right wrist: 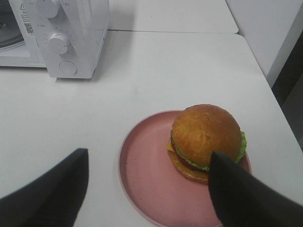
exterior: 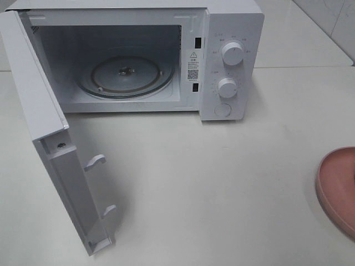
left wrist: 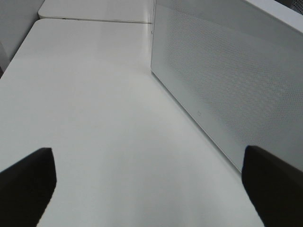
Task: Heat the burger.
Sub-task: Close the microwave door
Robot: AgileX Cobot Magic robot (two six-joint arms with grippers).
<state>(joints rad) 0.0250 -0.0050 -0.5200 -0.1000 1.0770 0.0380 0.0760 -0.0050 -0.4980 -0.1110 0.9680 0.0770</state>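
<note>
Black fingers of the right gripper fill the near edge of the right wrist view, spread wide with nothing between them, above the pink plate. One finger overlaps the near side of the burger in that view; whether it touches the bun I cannot tell. That burger sits on the plate, off centre, with lettuce, cheese and tomato showing under the golden bun. From the high camera only the plate's rim shows at the right edge of the white table, well apart from the white microwave, whose door stands swung open on an empty glass turntable. Over on the other side, the left gripper stands fully open beside the door's perforated panel, holding nothing
</note>
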